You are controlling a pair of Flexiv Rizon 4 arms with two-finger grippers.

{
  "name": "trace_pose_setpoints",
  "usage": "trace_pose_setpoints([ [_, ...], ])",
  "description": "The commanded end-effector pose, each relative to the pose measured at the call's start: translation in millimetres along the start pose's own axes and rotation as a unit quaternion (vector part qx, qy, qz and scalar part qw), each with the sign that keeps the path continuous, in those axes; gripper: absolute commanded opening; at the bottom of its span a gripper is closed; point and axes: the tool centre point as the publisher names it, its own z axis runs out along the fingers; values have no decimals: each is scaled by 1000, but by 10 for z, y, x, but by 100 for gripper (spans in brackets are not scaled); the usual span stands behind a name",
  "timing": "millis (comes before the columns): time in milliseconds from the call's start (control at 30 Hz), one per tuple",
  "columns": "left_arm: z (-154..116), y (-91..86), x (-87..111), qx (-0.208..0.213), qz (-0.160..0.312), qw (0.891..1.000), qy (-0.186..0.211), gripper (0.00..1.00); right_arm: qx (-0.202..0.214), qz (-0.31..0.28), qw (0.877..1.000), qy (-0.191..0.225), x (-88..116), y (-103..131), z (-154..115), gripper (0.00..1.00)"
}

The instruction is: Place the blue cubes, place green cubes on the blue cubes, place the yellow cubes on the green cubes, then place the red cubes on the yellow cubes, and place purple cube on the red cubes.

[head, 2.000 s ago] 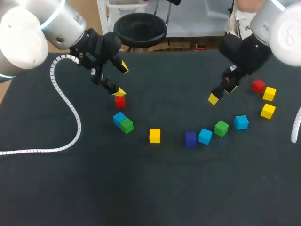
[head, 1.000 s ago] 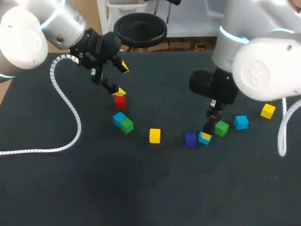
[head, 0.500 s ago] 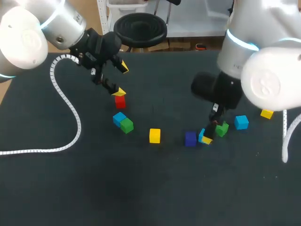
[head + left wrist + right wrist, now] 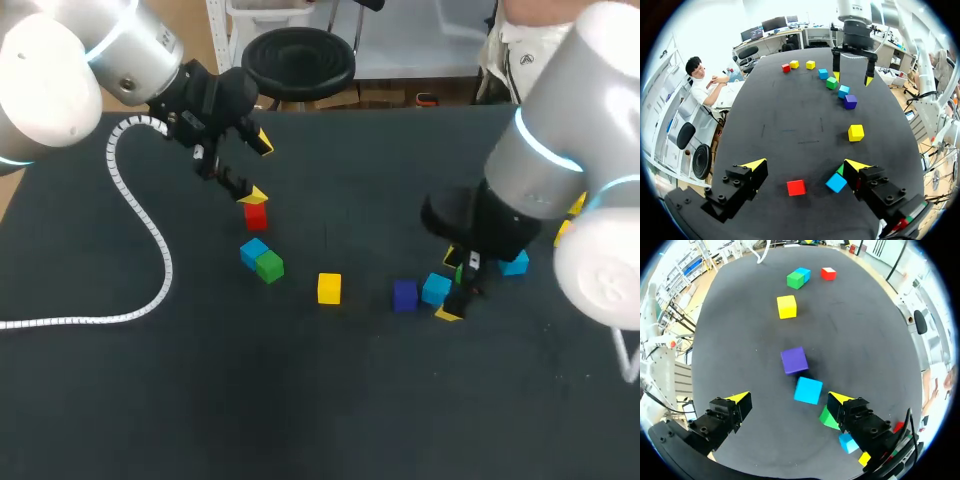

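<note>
Purple cube (image 4: 404,294) beside blue cube (image 4: 435,288), lone yellow cube (image 4: 329,288), red cube (image 4: 256,215) near blue-green pair (image 4: 263,260)

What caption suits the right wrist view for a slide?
Right gripper, open above the black table, with a blue cube and a purple cube ahead of it.

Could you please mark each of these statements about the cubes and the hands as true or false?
1. The left hand is open, with a red cube lying between its fingers. True.
2. The right hand is shut on a blue cube. False: its fingers are spread wide, and that cube lies loose between them.
3. The purple cube is stacked on a red one. False: it lies unstacked, just beyond the blue cube.
4. Near the left hand, a green cube touches the other blue cube. True.
</note>
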Motion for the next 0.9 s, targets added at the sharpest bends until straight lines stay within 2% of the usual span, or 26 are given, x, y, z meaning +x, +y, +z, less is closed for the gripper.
trace_pose_setpoints([
  [33, 0, 10, -11, 1, -1, 1000, 3, 100, 6, 18, 1000, -2, 93, -26, -28, 100],
  [233, 0, 10, -11, 1, -1, 1000, 3, 100, -4, 29, 999, -26, 122, -77, -1, 100],
  [533, 0, 10, -11, 1, -1, 1000, 3, 100, -3, 9, 998, -57, 17, -176, 106, 100],
  [767, 0, 10, -11, 1, -1, 1000, 3, 100, -12, 4, 999, -49, -63, -196, 125, 100],
  [900, 0, 10, -11, 1, -1, 1000, 3, 100, -21, 6, 999, -47, -31, -173, 198, 100],
])
